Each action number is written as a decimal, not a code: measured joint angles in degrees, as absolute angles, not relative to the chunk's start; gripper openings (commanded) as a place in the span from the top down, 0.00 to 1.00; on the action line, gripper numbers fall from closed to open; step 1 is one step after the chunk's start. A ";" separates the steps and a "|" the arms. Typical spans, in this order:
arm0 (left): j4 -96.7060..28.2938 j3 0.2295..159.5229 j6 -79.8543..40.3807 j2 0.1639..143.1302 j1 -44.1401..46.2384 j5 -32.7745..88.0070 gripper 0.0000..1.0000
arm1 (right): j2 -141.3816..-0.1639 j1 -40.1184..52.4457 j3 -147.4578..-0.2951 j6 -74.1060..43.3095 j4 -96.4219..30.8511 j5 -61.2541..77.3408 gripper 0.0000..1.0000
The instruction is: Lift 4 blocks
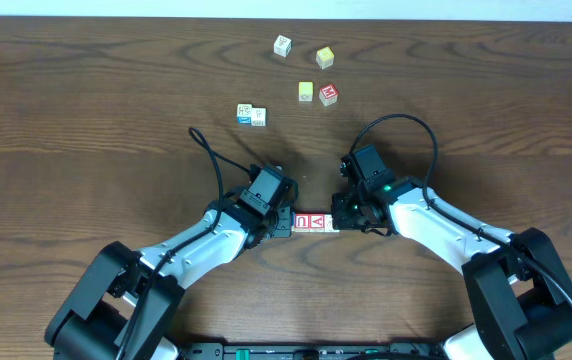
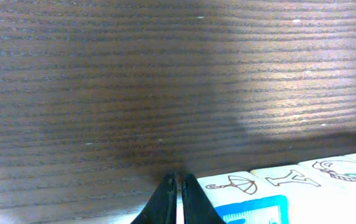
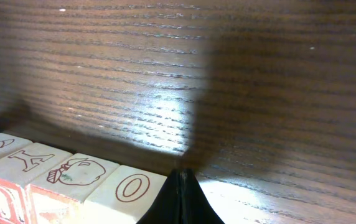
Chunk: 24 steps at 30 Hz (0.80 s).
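Overhead: blocks (image 1: 311,221) in one tight row of four, end to end, on the near part of the table (image 1: 86,100) between the two arms. At one end, left gripper (image 1: 283,222) butted against the row; at the other end, right gripper (image 1: 343,219) doing the same. Loose cubes (image 1: 306,92) well apart, farther out, not in play.

Left wrist: fingertips (image 2: 167,200) pressed together, nothing between them. Closed tip serving as a pusher against the end block, beside the umbrella face. Row running off to the right.

Right wrist: fingertips (image 3: 177,196) likewise together and empty, tip against the block marked O. Cannot tell whether the row sits on the wood or just clear of it.

Judgement on the lift: a squeeze hold only, so apply equal inward pressure from both ends. Raise both arms together, same pace, same height. Centre the tips on the end faces; any tilt or slack probably buckles the row at its middle joints. Go slowly.
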<state>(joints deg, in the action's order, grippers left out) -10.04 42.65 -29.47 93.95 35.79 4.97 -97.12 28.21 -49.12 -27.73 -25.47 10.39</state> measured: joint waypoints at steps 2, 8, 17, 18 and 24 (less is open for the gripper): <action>-10.31 42.76 -28.80 93.95 35.79 4.75 0.89 | -97.12 28.21 -49.12 -27.55 -25.47 10.50 0.99; -10.57 42.87 -27.68 93.95 35.79 4.32 0.87 | -97.12 28.21 -49.12 -27.33 -25.50 10.50 0.99; -11.11 42.98 -26.96 93.84 35.79 3.90 0.83 | -97.12 28.21 -49.12 -26.68 -25.61 10.48 0.99; -11.14 42.98 -26.96 93.84 35.79 3.90 0.85 | -97.12 28.21 -49.12 -26.68 -25.61 10.48 0.99; -11.49 42.98 -26.85 93.84 35.81 3.51 0.93 | -97.12 28.67 -49.15 -26.61 -25.50 11.22 0.99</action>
<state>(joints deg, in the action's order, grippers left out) -11.49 42.98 -26.85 93.84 35.81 3.51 -97.12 28.67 -49.15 -26.61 -25.50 11.22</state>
